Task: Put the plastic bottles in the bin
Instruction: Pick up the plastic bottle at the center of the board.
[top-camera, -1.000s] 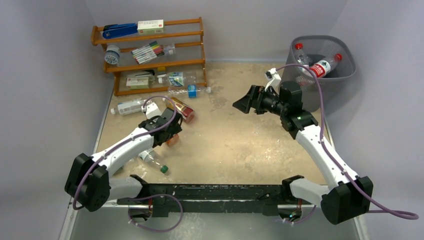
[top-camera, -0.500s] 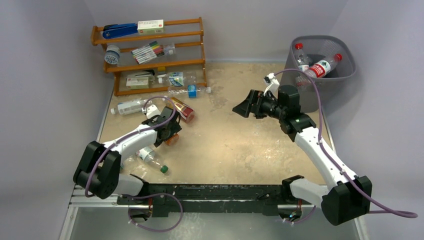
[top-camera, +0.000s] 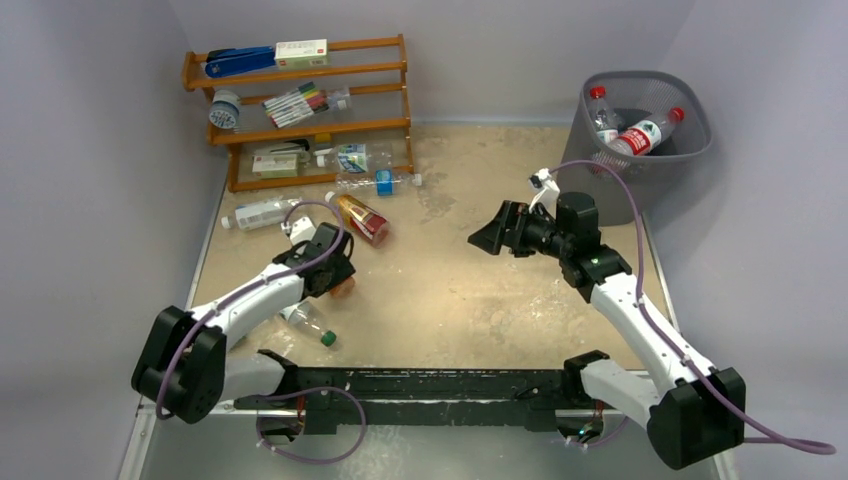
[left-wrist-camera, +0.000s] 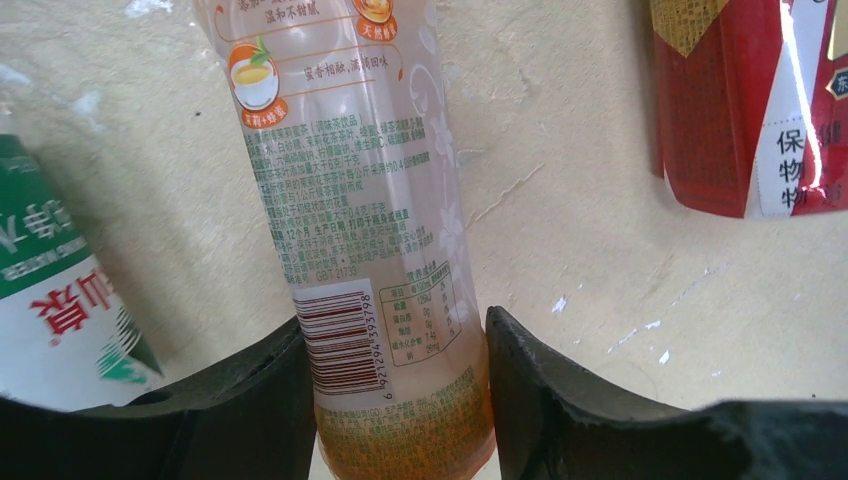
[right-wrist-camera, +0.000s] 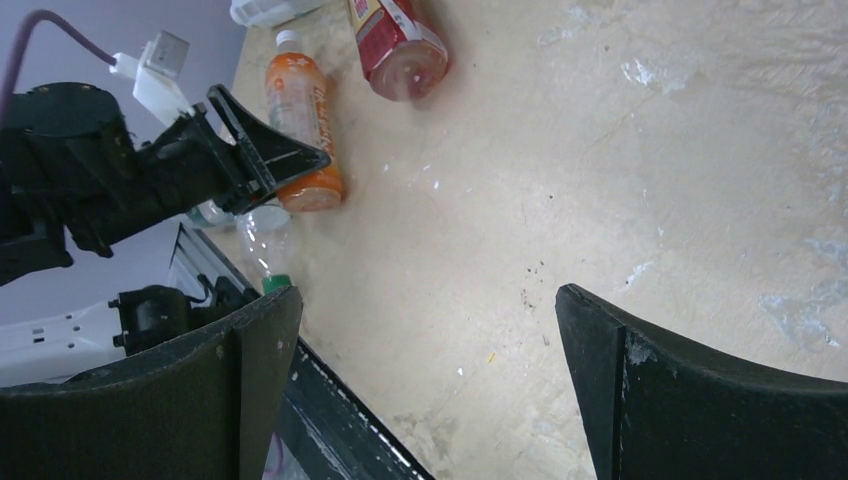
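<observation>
Seven plastic bottles (top-camera: 258, 213) countable off the rack (top-camera: 300, 129), one bin (top-camera: 655, 185).
Five lie on the table (top-camera: 480, 290): one orange-filled bottle (left-wrist-camera: 370, 200), one red-labelled bottle (top-camera: 365, 222), one green-capped bottle (top-camera: 305, 320) and two clear bottles (top-camera: 355, 183). Two red-capped bottles (top-camera: 645, 132) sit in the wire-mesh bin. There is one wooden rack and one blue stapler (top-camera: 240, 62) (the markers (top-camera: 295, 103) are too bunched to count).

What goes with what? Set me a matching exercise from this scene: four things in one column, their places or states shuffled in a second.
1. orange-filled bottle
2. red-capped bottles
3. blue stapler
4. right pincer

A. top shelf of the wooden rack
B. open, holding nothing
C. inside the bin
D. between the fingers of the left pincer

Pairs: 1-D, 2-C, 3-A, 4-B
</observation>
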